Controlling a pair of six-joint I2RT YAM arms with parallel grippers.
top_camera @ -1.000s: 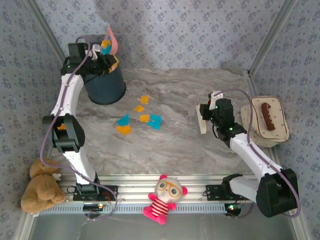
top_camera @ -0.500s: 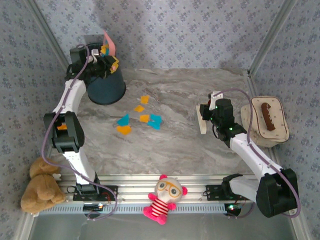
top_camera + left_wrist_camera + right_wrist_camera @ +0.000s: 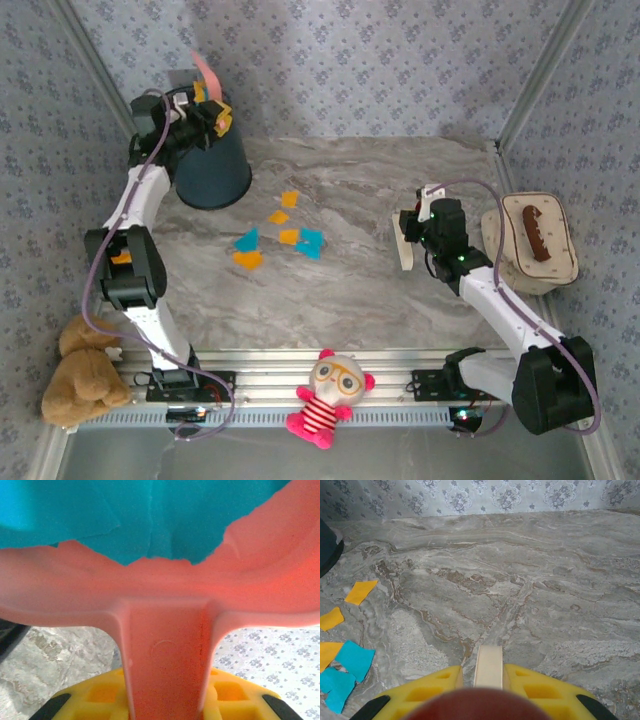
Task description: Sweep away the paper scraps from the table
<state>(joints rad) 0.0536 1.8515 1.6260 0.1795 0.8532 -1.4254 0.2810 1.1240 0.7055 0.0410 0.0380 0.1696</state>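
Observation:
My left gripper is shut on the handle of a pink dustpan, held high above a dark blue bin at the table's far left. In the left wrist view the pink handle runs between my yellow fingers, and cyan paper scraps lie in the pan. Several orange and cyan paper scraps lie on the marble table, also at the left of the right wrist view. My right gripper is shut on a cream-white brush, its handle between the fingers.
A cream bag with a brown object on top sits at the right edge. A brown plush bear and a striped doll lie by the near aluminium rail. Patterned walls close in the back and sides.
The left arm has turned the dustpan and tipped it over the bin. The right arm and the scraps on the table have not moved.

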